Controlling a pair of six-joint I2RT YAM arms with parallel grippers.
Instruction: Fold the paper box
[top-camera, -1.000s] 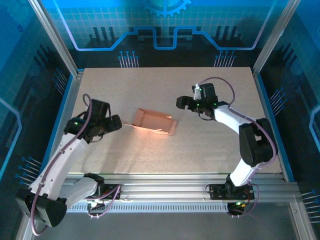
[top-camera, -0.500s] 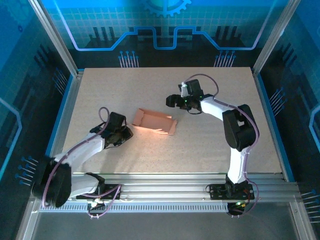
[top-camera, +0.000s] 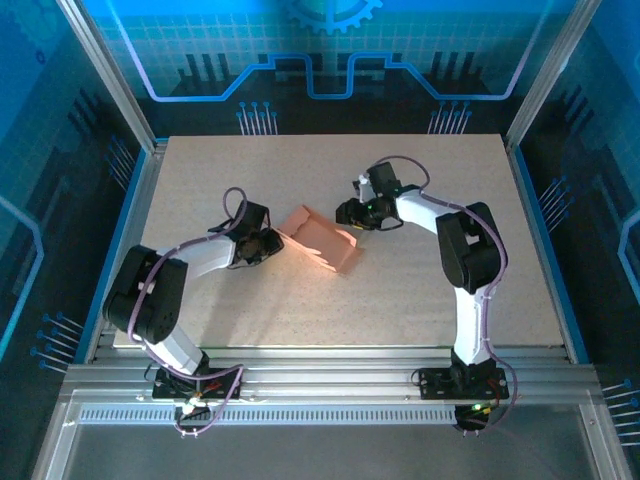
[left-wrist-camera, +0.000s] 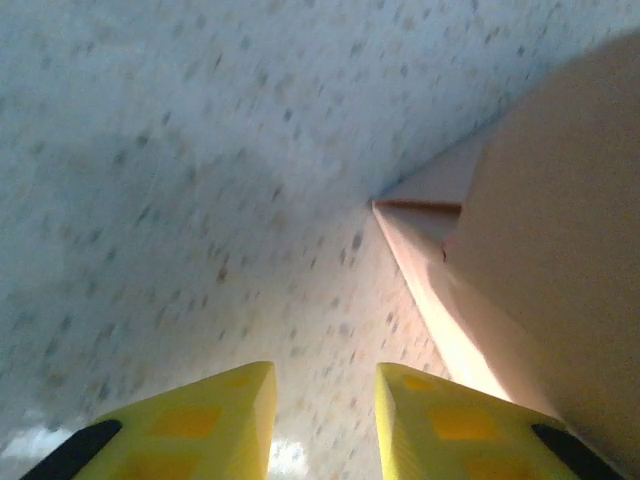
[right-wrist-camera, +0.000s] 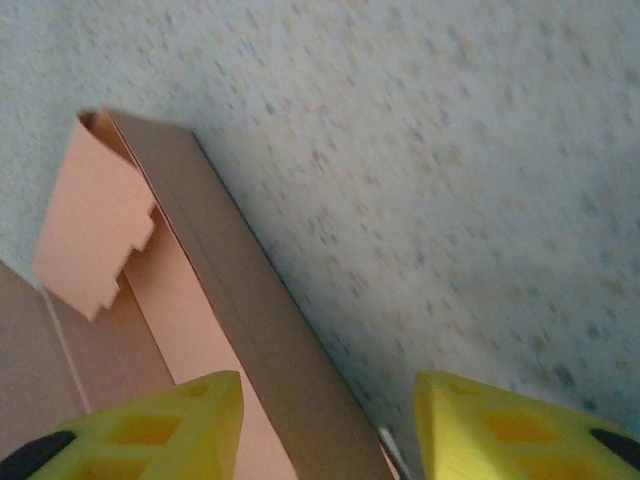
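The paper box (top-camera: 322, 242) is a salmon-orange, partly folded tray lying askew at the middle of the table. My left gripper (top-camera: 272, 243) sits low at its left end. In the left wrist view the yellow fingers (left-wrist-camera: 225, 420) stand narrowly open over bare table, and the box (left-wrist-camera: 540, 250) rises just to their right. My right gripper (top-camera: 350, 215) is at the box's far right side. In the right wrist view it (right-wrist-camera: 328, 385) is open, and a brown box wall (right-wrist-camera: 230, 290) runs up between its fingers. A notched flap (right-wrist-camera: 95, 220) stands at the far end.
The speckled beige table (top-camera: 400, 300) stretches on all sides of the box. Aluminium frame posts and blue panels close in the workspace. A metal rail (top-camera: 330, 375) runs along the near edge.
Both arms have swung in from the sides to the box's ends. Both grippers have narrowed. The box has turned and shifted slightly, its left end now further back.
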